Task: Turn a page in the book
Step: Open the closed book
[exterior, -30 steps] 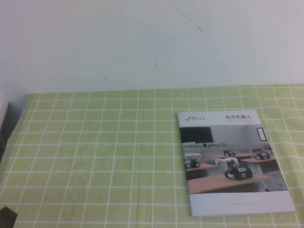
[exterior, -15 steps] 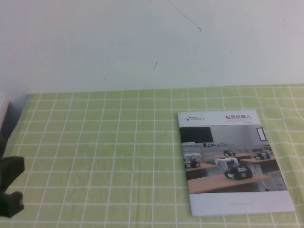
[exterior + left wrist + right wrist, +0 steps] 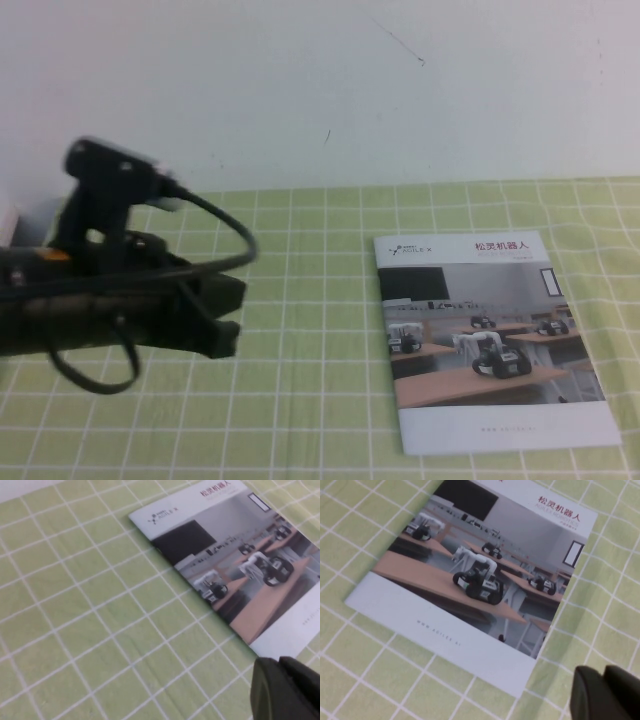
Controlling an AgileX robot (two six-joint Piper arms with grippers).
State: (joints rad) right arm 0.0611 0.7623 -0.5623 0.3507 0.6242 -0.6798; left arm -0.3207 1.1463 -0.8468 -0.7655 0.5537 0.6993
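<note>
the left jaws (image 3: 222,315) are hovering above the counter (image 3: 300,400), and the book (image 3: 495,340) is lying well apart from them, off toward the robot's right. in the left wrist view only a dark fingertip (image 3: 285,690) is showing, just beside the book's (image 3: 235,555) near corner in the picture but not touching it, so whether these jaws are spread or pressed together cannot be told. the right jaws (image 3: 602,692) are not appearing in the high view; in the right wrist view a dark fingertip is showing above the green checked cloth, just beside the book's (image 3: 475,575) corner, and their spread likewise cannot be told. neither pair of jaws is holding anything that can be seen.

the page (image 3: 480,330) is lying flat and closed, its robot photograph facing up, with no edge lifted. judged from this, the task is standing at its very start: the approach to the book, the lifting of the leaf and the turning over are all remaining.

the left arm is appearing motion-blurred, so its jaws are hard to make out. the book's inner pages are being hidden by the closed cover, and the right arm's position over the counter is not being shown from above.
</note>
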